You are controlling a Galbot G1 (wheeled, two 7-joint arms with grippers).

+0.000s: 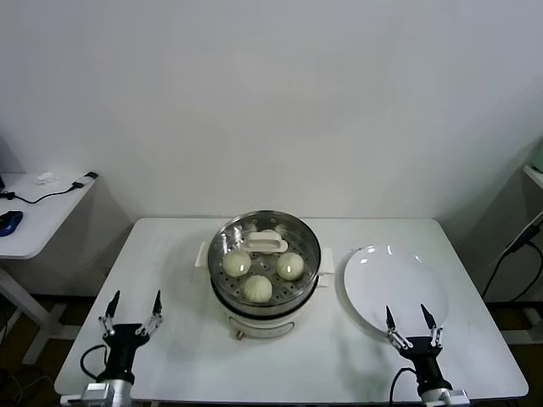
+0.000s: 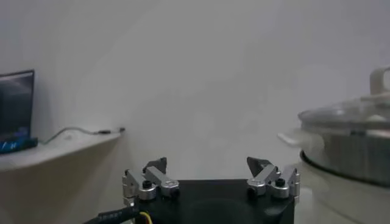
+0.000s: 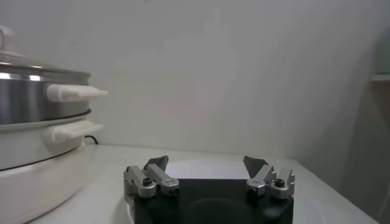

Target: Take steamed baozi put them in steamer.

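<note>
The steamer (image 1: 263, 325), a shiny steel pot on a white base, stands mid-table with its glass lid (image 1: 268, 241) on. Through the lid I see four cream baozi on the perforated tray: one at the left (image 1: 237, 263), one at the right (image 1: 290, 265), one at the front (image 1: 258, 288), one at the back. My left gripper (image 1: 134, 303) is open and empty near the front left edge, apart from the steamer (image 2: 353, 155). My right gripper (image 1: 408, 318) is open and empty at the front right, just before the white plate (image 1: 394, 284).
The flat white plate holds nothing; it shows between my right fingers in the right wrist view (image 3: 204, 170). The steamer's side handle (image 3: 73, 92) juts toward the right arm. A side desk (image 1: 34, 212) with cables stands off to the left.
</note>
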